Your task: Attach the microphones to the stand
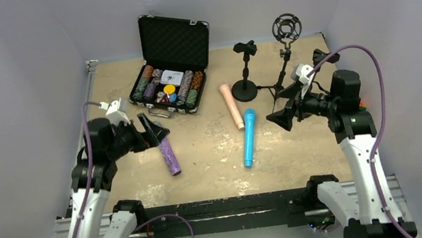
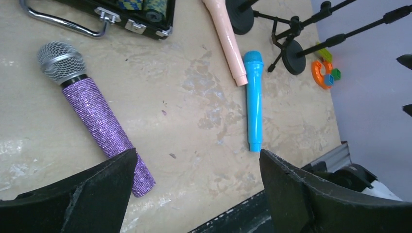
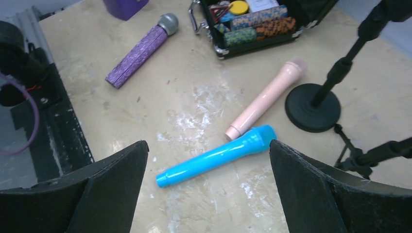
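Top external, biggest first: what's around? —Kim
Beige tabletop (image 1: 214, 161). Open black case of poker chips (image 1: 173, 38) far left. Black tripod stand with shock-mount ring (image 1: 285, 60) and black round-base stand (image 1: 245, 90) far right. —Raj
Mics? —Kim
All lying flat, long axes near-to-far, heads far. Glittery purple microphone (image 1: 169, 156) left, its head hidden under the left gripper (image 2: 197, 155). Bright blue microphone (image 1: 250, 136) centre, its head just beside the tail of the pale pink microphone (image 1: 232, 106). —Raj
Jaws? —Kim
Both wide, empty. Right gripper (image 3: 208, 144) is near the tripod. Small coloured bits (image 2: 325, 73) at the right edge, unclear. —Raj
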Action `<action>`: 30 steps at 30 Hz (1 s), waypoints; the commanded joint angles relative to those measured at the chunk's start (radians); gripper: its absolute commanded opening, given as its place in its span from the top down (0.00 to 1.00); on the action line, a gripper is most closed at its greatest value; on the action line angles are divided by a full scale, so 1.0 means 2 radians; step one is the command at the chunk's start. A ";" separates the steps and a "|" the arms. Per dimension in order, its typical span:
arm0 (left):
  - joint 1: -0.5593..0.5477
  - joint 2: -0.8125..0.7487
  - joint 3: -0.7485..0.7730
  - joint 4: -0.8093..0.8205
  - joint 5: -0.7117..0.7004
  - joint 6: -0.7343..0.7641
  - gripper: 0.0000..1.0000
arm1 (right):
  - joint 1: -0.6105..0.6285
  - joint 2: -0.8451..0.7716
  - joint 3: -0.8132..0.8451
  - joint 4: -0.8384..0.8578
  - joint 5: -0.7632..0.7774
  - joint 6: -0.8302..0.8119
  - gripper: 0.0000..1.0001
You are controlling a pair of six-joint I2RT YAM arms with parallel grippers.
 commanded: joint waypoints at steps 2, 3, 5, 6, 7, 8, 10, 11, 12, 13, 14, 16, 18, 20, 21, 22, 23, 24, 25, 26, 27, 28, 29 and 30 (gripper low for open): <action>-0.041 0.112 0.124 -0.029 0.037 0.034 0.01 | 0.004 0.057 0.035 -0.079 -0.075 -0.100 0.01; -0.059 0.126 0.138 -0.035 0.019 0.043 0.01 | 0.004 0.057 0.031 -0.068 -0.072 -0.097 0.01; -0.087 0.156 0.165 -0.054 -0.008 0.059 0.01 | 0.004 0.053 0.024 -0.046 -0.065 -0.088 0.01; -0.097 0.173 0.176 -0.062 -0.012 0.066 0.01 | 0.004 0.051 0.018 -0.036 -0.062 -0.084 0.01; -0.106 0.189 0.185 -0.071 -0.017 0.073 0.02 | 0.004 0.049 0.013 -0.027 -0.058 -0.081 0.01; -0.116 0.203 0.192 -0.075 -0.021 0.077 0.03 | 0.004 0.047 0.006 -0.019 -0.056 -0.080 0.01; -0.131 0.222 0.197 -0.069 -0.025 0.078 0.03 | 0.004 0.046 -0.006 -0.009 -0.052 -0.085 0.01; -0.136 0.227 0.197 -0.062 -0.026 0.077 0.03 | 0.004 0.048 -0.014 -0.008 -0.054 -0.091 0.01; -0.139 0.230 0.196 -0.059 -0.032 0.077 0.03 | 0.004 0.050 -0.018 -0.009 -0.056 -0.098 0.01; -0.140 0.231 0.194 -0.059 -0.042 0.077 0.03 | 0.004 0.053 -0.023 -0.011 -0.060 -0.106 0.01; -0.141 0.230 0.191 -0.060 -0.056 0.079 0.03 | 0.004 0.055 -0.028 -0.012 -0.063 -0.113 0.01; -0.141 0.219 0.175 -0.064 -0.092 0.081 0.03 | 0.004 0.058 -0.037 -0.014 -0.063 -0.129 0.02; -0.141 0.205 0.148 -0.063 -0.128 0.074 0.02 | 0.005 0.059 -0.044 -0.009 -0.057 -0.134 0.02; -0.141 0.190 0.115 -0.057 -0.144 0.061 0.02 | 0.006 0.060 -0.048 -0.004 -0.058 -0.131 0.02; -0.141 0.184 0.101 -0.053 -0.146 0.054 0.02 | 0.007 0.062 -0.047 -0.006 -0.063 -0.129 0.02; -0.141 0.179 0.088 -0.048 -0.147 0.046 0.02 | 0.007 0.065 -0.045 -0.012 -0.068 -0.129 0.02; -0.141 0.175 0.078 -0.046 -0.149 0.040 0.02 | 0.008 0.068 -0.040 -0.022 -0.072 -0.132 0.02; -0.140 0.171 0.072 -0.047 -0.155 0.033 0.02 | 0.008 0.070 -0.033 -0.036 -0.073 -0.140 0.02; -0.140 0.168 0.068 -0.050 -0.162 0.029 0.02 | 0.008 0.071 -0.026 -0.048 -0.069 -0.145 0.02; -0.140 0.166 0.066 -0.052 -0.172 0.025 0.01 | 0.007 0.071 -0.018 -0.059 -0.060 -0.151 0.02; -0.139 0.165 0.065 -0.055 -0.181 0.024 0.01 | 0.008 0.070 -0.009 -0.072 -0.054 -0.159 0.02; -0.139 0.163 0.063 -0.055 -0.189 0.027 0.01 | 0.007 0.069 0.003 -0.086 -0.048 -0.165 0.02; -0.137 0.163 0.061 -0.054 -0.195 0.029 0.00 | 0.007 0.068 0.020 -0.101 -0.031 -0.172 0.02; -0.135 0.162 0.058 -0.051 -0.203 0.031 0.01 | 0.007 0.068 0.049 -0.119 -0.010 -0.174 0.02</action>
